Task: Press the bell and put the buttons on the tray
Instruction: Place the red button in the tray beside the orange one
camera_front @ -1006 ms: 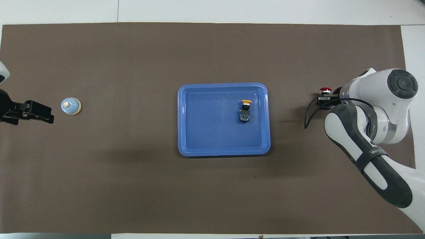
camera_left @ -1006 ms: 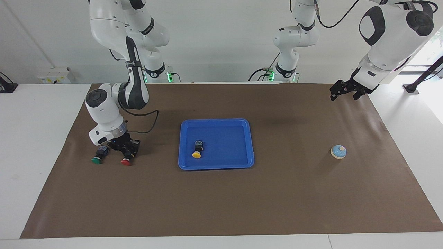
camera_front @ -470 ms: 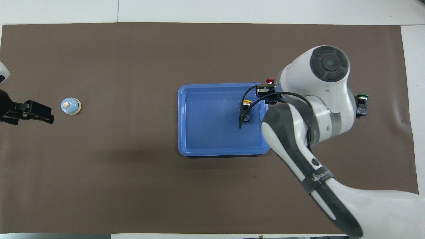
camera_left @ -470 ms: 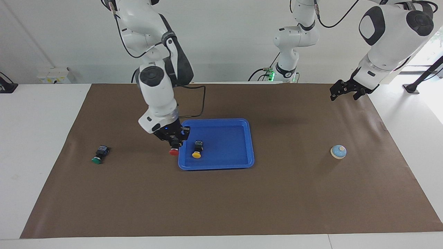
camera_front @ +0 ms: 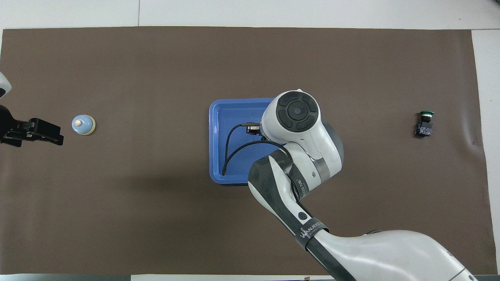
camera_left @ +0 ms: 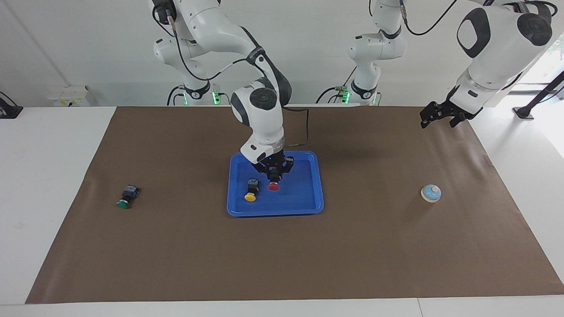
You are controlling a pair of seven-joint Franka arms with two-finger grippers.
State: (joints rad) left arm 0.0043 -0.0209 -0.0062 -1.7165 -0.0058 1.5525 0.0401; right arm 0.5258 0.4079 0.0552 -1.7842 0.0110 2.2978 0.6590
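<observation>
The right gripper [camera_left: 274, 175] has swung over from the right arm's end of the mat and now hangs over the blue tray [camera_left: 308, 207], clamped on the red button [camera_left: 273, 186], just beside the yellow button [camera_left: 250, 197] already lying in it; so two are nearly done (green button [camera_left: 124, 203] left out on the mat); left gripper [camera_left: 439, 116] waits, fingers apart, above the mat's edge; the bell [camera_left: 431, 193] sits on the mat at the left arm's end.

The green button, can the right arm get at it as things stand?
Probably not yet: the right gripper is shut on the red button over the tray. Otherwise the green button lies in the open at its end.
</observation>
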